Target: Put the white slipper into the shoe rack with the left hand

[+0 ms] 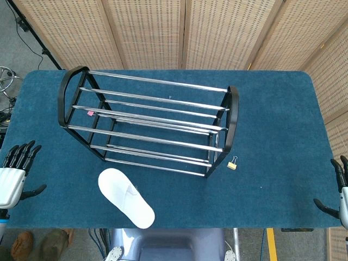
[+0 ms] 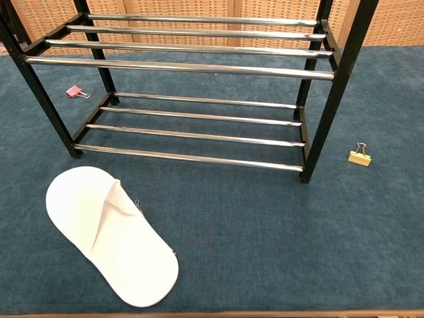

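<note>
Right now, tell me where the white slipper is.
The white slipper lies flat on the blue table near its front edge, in front of the shoe rack's left end, nearer the left hand.

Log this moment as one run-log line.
stage: pre-grasp | flat white slipper: on blue cloth table, before black-and-chrome shoe rack | left hand: open, clear of slipper | right hand: open, table edge

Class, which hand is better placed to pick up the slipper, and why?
Left. The left hand waits open at the table's left edge, near the slipper. The right hand sits at the far right edge, well away from it.
</note>
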Tool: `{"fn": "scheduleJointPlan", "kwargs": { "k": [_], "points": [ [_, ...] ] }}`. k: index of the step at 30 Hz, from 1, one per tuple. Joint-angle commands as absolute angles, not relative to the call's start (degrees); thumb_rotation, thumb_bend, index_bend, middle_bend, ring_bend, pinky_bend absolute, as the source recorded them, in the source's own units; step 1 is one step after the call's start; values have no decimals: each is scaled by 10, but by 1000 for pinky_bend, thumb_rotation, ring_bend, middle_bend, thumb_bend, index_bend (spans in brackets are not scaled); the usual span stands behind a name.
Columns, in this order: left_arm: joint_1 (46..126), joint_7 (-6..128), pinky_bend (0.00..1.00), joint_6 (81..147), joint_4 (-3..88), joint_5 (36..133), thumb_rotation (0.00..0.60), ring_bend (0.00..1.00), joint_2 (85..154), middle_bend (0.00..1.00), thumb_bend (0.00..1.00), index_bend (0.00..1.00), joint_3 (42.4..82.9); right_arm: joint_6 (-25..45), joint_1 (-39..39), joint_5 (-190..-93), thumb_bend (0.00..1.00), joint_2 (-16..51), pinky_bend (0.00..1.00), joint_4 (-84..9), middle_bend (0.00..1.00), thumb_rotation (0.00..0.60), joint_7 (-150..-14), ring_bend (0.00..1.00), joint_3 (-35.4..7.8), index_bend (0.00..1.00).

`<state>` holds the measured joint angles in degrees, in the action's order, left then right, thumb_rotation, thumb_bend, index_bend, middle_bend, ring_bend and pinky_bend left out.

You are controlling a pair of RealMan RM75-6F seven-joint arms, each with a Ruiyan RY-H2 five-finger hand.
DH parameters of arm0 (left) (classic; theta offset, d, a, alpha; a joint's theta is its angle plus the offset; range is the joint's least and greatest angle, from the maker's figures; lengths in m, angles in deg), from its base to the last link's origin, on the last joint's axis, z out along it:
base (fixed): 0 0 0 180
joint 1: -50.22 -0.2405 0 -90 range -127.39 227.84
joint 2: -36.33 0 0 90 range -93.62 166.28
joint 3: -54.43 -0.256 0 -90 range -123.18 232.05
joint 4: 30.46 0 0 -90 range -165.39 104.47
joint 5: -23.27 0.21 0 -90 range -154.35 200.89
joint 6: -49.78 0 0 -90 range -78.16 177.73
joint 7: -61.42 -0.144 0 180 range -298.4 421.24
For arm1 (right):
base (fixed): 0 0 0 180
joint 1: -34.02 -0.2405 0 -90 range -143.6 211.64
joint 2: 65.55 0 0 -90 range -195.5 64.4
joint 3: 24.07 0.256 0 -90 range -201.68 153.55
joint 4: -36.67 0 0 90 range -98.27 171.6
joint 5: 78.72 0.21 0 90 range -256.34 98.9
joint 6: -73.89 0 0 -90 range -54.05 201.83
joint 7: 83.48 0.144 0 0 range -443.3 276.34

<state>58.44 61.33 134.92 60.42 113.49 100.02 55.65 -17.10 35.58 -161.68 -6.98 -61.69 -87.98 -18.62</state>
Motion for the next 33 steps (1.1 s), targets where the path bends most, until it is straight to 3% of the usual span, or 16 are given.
{"fn": "scheduleJointPlan", "kwargs": {
  "k": [1,6,15,20,25,33],
  "points": [
    [584,611,0,1348,605,1133,600,0,1000,0,0,0,556,-172,357,-1618,0,-71,0,-617,0,600,-878,0,-187,0],
    [585,619,0,1348,605,1154,600,0,998,0,0,0,547,-177,360,-1622,0,-73,0,-619,0,600,-871,0,-187,0],
    [637,693,0,1349,592,1360,600,0,981,0,0,0,478,-169,357,-1618,0,-75,0,-621,0,600,-869,0,-187,0],
    [676,622,0,1315,598,1451,600,0,993,0,0,0,464,-165,356,-1618,0,-75,0,-622,0,600,-869,0,-188,0],
    [720,586,0,1239,648,1490,600,0,996,0,0,0,448,-162,355,-1615,0,-74,0,-623,0,600,-869,0,-187,0],
    [780,554,0,1093,725,1459,600,0,1024,0,0,0,447,-158,354,-1612,0,-75,0,-621,0,600,-864,0,-187,0]
  ]
}}
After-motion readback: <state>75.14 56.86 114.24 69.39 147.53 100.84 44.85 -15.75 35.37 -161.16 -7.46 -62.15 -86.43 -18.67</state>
